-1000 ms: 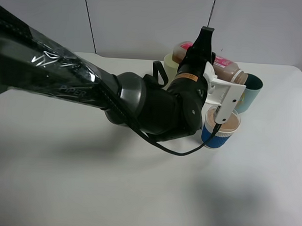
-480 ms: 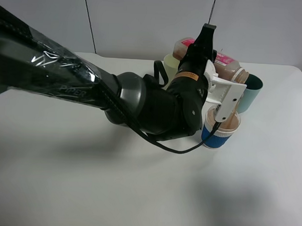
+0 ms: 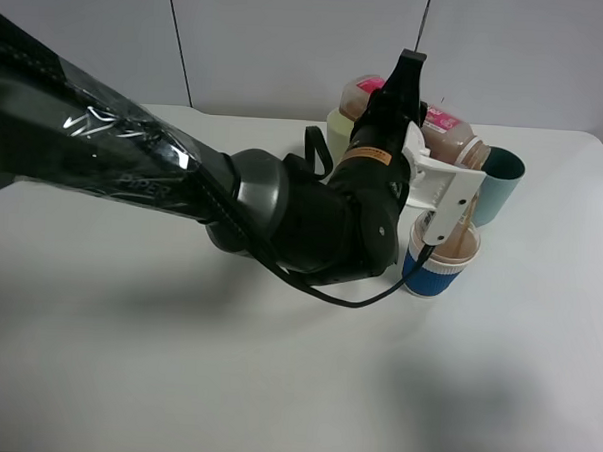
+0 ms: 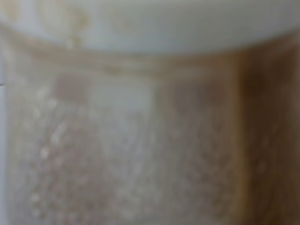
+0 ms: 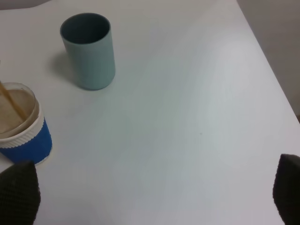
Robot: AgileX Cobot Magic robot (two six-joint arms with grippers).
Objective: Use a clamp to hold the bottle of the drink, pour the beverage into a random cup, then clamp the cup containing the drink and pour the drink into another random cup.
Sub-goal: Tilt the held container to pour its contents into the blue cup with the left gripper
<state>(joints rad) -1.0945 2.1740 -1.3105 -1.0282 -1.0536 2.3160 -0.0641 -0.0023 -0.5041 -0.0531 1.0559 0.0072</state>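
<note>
In the exterior high view my left gripper (image 3: 397,102) is shut on the bottle of the drink (image 3: 447,138), which it holds tipped with the mouth toward the right. A thin stream of the brown beverage (image 3: 469,214) falls into the cup with the dark blue band (image 3: 440,260), which holds brown liquid. The left wrist view shows only a blurred close-up of the bottle (image 4: 140,140). The pale yellow-green tumbler (image 3: 337,125) stands behind the arm, mostly hidden. My right gripper (image 5: 152,197) is open and empty over bare table, apart from the blue-band cup (image 5: 21,129) and the stream (image 5: 11,105).
A teal cup (image 3: 499,185) stands just right of and behind the blue-band cup, and shows in the right wrist view (image 5: 89,51). The white table (image 3: 126,358) reaches a right edge (image 5: 267,61) past the cups. The thick left arm spans the table's left half.
The left arm and the tipped bottle have shifted slightly to the left. The stream keeps falling into the blue-band cup. The cups have not moved.
</note>
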